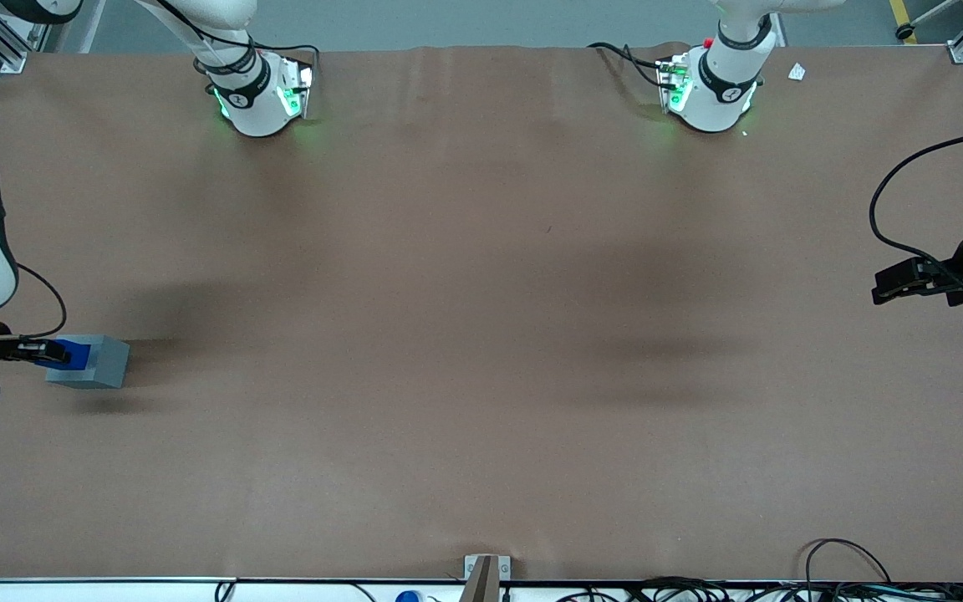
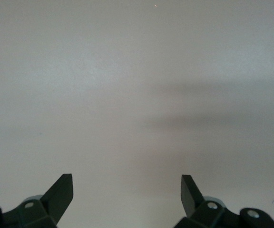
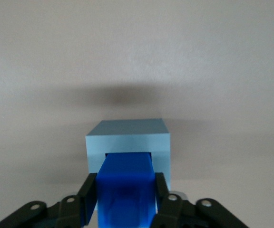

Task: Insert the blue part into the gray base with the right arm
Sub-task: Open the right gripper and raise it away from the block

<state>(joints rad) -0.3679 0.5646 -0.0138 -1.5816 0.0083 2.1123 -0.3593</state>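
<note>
The gray base (image 1: 95,361) lies on the brown table at the working arm's end. In the right wrist view the gray base (image 3: 127,135) shows its square recess toward the camera. The blue part (image 3: 126,183) has its forward end in that recess, and in the front view the blue part (image 1: 72,352) sits against the base. My right gripper (image 1: 40,352) is level with the base, and in the right wrist view the gripper (image 3: 126,192) is half open around the blue part, with one black finger (image 3: 88,194) on each side.
Both arm bases (image 1: 260,92) stand at the table edge farthest from the front camera. A metal bracket (image 1: 483,575) sits at the nearest edge, with cables (image 1: 849,560) nearby. The parked gripper (image 2: 127,190) looks at bare table.
</note>
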